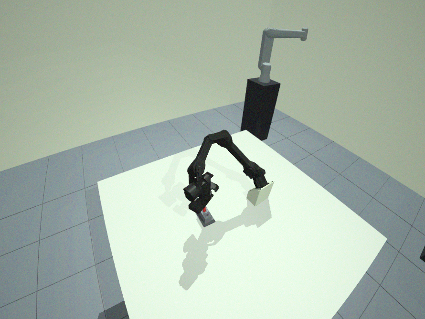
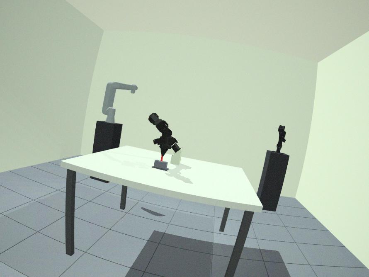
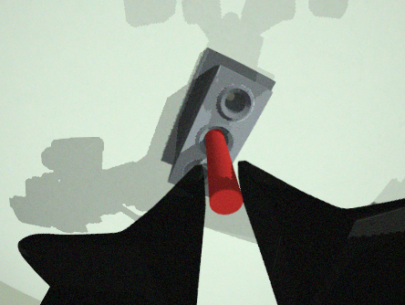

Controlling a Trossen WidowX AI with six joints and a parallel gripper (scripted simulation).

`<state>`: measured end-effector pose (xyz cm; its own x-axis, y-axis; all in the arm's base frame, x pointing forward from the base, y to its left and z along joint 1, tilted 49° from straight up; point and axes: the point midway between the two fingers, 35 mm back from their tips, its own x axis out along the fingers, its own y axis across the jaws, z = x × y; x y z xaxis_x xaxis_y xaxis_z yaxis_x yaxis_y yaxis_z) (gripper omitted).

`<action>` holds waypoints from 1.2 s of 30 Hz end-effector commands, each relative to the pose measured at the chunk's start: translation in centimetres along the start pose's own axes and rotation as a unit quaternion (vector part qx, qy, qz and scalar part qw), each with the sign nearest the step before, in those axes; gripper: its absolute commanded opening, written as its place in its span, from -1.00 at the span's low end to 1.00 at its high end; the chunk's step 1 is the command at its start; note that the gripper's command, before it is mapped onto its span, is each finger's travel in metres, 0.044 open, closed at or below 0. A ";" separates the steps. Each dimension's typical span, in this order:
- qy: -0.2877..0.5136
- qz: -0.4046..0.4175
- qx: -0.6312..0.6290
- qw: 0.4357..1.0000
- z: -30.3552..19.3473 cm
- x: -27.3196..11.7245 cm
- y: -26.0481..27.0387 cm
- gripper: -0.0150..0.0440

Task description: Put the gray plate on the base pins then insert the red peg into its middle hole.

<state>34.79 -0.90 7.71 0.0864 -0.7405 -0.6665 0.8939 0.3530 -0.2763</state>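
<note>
Peg top (image 3: 225,202), wrist view only

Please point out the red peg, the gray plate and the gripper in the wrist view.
Red peg (image 3: 221,166): wrist view, middle of its shaft.
Gray plate (image 3: 248,81): wrist view, top face near one end.
Gripper (image 3: 220,170): wrist view, midway between its fingertips.

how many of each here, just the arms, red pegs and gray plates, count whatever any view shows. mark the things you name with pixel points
Black robot arms (image 1: 224,136) (image 2: 165,134) (image 2: 281,135): 2
Light gray robot arms (image 1: 286,33) (image 2: 109,96): 1
Red pegs (image 1: 204,208) (image 2: 161,158) (image 3: 219,160): 1
Gray plates (image 1: 206,217) (image 2: 161,163) (image 3: 250,123): 1
Total: 5
</note>
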 end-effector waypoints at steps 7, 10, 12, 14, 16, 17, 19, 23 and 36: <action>0.000 0.000 0.000 1.000 0.0 0.0 0.0 0.02; 0.000 0.000 0.000 1.000 0.0 0.0 0.0 0.02; 0.000 -0.001 -0.001 1.000 0.0 -0.1 0.0 0.02; 0.000 -0.002 -0.002 1.000 0.0 -0.2 0.0 0.02; -0.001 -0.003 -0.004 1.000 0.0 -0.4 0.0 0.02; -0.001 -0.003 -0.004 1.000 -0.1 -0.5 0.0 0.02; -0.001 -0.004 -0.005 1.000 -0.1 -0.6 -0.1 0.02; -0.001 -0.004 -0.005 1.000 -0.2 -0.9 -0.2 0.02; -0.001 -0.004 -0.005 1.000 -0.3 -1.6 -0.3 0.02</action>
<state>34.21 0.18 8.45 0.0794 -0.7467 -0.6604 0.8866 0.3557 -0.2956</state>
